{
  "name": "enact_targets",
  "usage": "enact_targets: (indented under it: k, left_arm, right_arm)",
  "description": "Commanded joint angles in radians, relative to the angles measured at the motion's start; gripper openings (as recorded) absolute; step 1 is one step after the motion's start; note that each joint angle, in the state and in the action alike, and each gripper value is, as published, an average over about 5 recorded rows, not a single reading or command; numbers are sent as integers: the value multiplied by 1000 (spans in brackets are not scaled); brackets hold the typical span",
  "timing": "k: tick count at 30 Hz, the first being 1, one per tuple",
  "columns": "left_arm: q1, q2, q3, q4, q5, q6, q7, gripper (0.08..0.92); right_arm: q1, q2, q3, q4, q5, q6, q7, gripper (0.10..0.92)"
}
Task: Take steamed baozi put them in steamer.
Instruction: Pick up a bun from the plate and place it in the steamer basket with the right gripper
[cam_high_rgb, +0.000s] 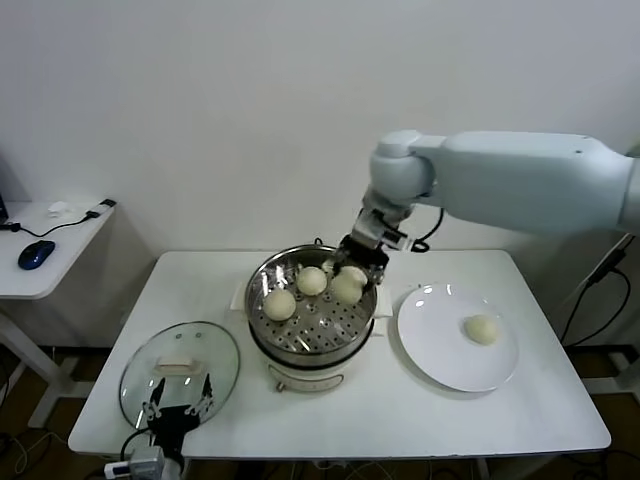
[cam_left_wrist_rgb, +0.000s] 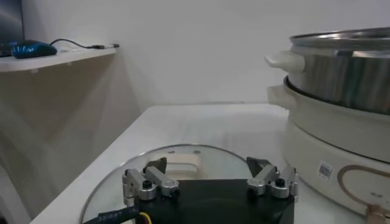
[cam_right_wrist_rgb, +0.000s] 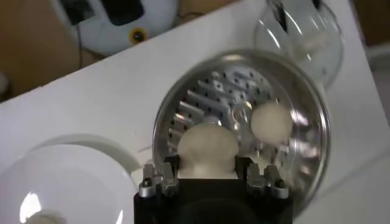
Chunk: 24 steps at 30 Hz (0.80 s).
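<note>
Over the steamer (cam_high_rgb: 312, 310) on the white bench (cam_high_rgb: 420, 400), the right hand (cam_high_rgb: 352, 268) grips one bun (cam_high_rgb: 347, 287) just above the perforated tray, beside two buns (cam_high_rgb: 296, 292) lying there. A fourth bun (cam_high_rgb: 482, 328) sits on the plate (cam_high_rgb: 440, 350). Near the bench's front edge, the left hand (cam_high_rgb: 180, 410) hangs spread wide over the glass lid (cam_high_rgb: 150, 370).

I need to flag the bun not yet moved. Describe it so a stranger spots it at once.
Start at the steel steamer mid-table, then go to the flat white plate on the robot's right. The baozi lies there alone; the others are in the steamer, one in the right end effector.
</note>
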Motion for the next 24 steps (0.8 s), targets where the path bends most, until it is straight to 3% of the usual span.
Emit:
enact_targets:
  k: [1, 17, 24]
  left_arm:
    - [0, -1, 1, 1, 0, 0, 0, 823]
    - [5, -4, -4, -1, -2, -5, -4, 823]
    - [7, -6, -2, 2, -1, -9, -7, 823]
  right_arm:
    - [-141, 143, 20, 9, -202, 162, 39, 611]
    - [-304, 214, 61, -213, -311, 191, 102, 614]
    - [-278, 216, 68, -228, -246, 213, 77, 712]
